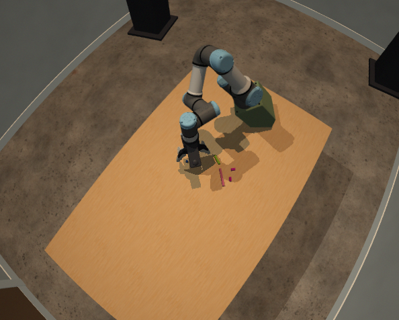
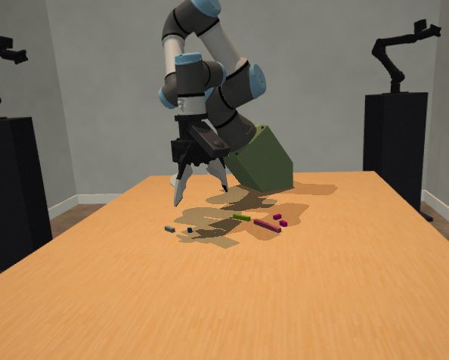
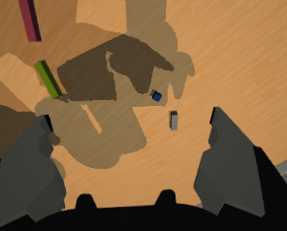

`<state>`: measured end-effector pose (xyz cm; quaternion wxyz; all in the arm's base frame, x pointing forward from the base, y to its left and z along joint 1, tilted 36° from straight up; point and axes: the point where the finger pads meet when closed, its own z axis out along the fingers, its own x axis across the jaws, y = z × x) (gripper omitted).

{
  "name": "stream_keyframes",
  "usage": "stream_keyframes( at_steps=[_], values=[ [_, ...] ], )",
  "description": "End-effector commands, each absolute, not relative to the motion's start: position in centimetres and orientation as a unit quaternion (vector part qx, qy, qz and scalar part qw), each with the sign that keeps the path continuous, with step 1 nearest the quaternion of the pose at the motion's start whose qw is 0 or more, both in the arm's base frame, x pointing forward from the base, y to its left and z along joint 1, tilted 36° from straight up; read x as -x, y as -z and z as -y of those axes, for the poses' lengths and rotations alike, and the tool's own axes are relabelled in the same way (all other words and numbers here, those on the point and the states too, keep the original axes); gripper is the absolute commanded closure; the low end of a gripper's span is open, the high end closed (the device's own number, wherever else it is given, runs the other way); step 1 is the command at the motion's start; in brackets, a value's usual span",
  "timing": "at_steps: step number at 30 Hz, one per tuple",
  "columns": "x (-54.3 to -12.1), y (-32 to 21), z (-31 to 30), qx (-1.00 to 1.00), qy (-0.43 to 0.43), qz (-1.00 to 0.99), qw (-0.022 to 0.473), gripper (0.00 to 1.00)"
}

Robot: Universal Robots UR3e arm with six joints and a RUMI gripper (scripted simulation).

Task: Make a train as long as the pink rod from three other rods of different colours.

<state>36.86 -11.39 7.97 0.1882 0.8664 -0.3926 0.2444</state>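
Note:
My gripper is wide open and empty, high above the table. Between its fingers in the wrist view, a short grey rod lies nearer the right finger; a finger seems to hide it in the top view. A small blue rod lies close to the grey one, apart from it. A lime rod lies apart from the long pink rod. Two magenta rods lie separately beside the pink one.
The wooden table carries the arm's green base at its back. The arm's shadows fall across the lime rod and around the blue rod. Dark pedestals stand beyond the table.

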Motion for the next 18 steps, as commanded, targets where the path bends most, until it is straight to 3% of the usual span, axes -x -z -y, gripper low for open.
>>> stream_keyframes(
  at_steps=[1, 18],
  values=[
    [-36.94, -8.26, 11.67, -0.854, -0.250, 0.418, 0.182, 0.00],
    [-36.95, -8.38, 11.82, -0.848, -0.253, 0.429, 0.179, 0.00]
  ],
)
